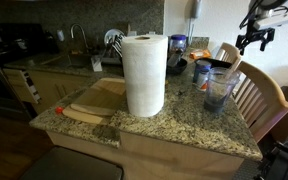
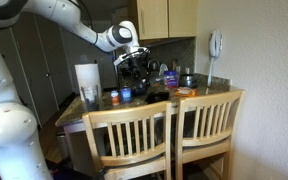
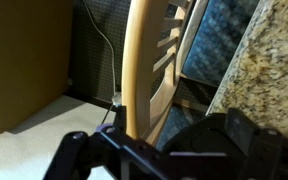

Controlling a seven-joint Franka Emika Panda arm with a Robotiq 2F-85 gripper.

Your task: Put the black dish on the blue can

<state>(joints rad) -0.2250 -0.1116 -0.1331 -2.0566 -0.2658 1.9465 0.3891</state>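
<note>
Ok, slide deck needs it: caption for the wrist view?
Gripper hovering above a wooden chair back beside the granite countertop.

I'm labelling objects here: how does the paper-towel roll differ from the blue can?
The paper-towel roll is white, while the blue can is blue with a pale top. The roll stands far taller and wider than the can. Both are upright cylinders on the granite table.

You've got a speckled tan-grey worktop (image 1: 184,128), white towel roll (image 1: 144,75), blue can (image 1: 202,73), plain black dish (image 2: 159,97), black hand (image 1: 252,44).
</note>
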